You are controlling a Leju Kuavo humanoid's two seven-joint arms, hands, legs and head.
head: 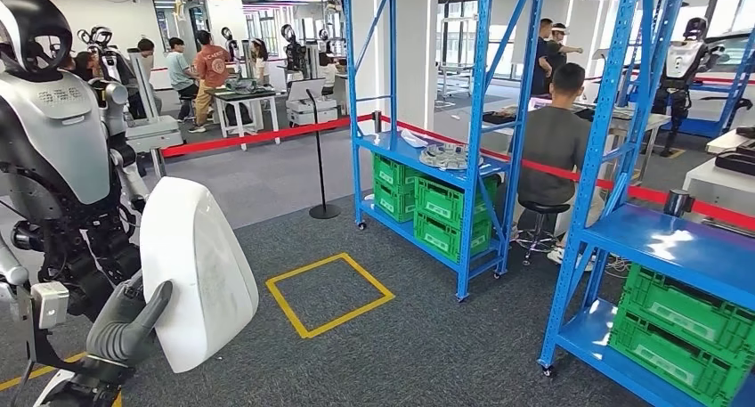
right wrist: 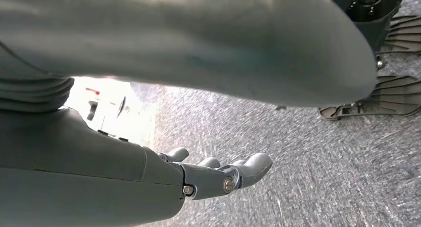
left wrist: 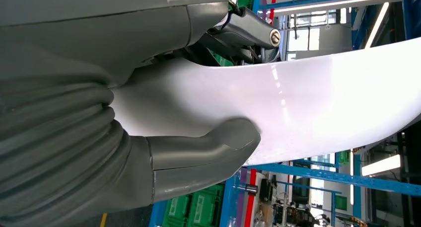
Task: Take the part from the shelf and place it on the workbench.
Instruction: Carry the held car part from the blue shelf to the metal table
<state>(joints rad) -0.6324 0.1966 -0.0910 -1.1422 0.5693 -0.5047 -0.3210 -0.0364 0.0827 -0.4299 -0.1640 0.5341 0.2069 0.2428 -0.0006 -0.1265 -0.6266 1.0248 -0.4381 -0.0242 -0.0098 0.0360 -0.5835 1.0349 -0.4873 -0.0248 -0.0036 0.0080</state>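
Note:
The part (head: 196, 273) is a large white rounded shell, held upright at the lower left of the head view. My left hand (head: 125, 327) grips its lower edge, with the grey thumb pressed against its face. The left wrist view has the same white part (left wrist: 308, 103) running across the picture, clamped between the thumb (left wrist: 208, 152) and the darker fingers (left wrist: 248, 28) behind it. In the right wrist view, my right hand (right wrist: 218, 175) hangs over grey carpet with its fingers stretched out and nothing in it.
A blue shelf (head: 472, 149) with green crates (head: 445, 215) stands ahead, and a second blue shelf (head: 677, 247) at the right. A yellow square (head: 329, 291) is taped on the carpet. Another humanoid robot (head: 53, 140) stands close on the left. A person (head: 552, 149) sits on a stool behind red tape.

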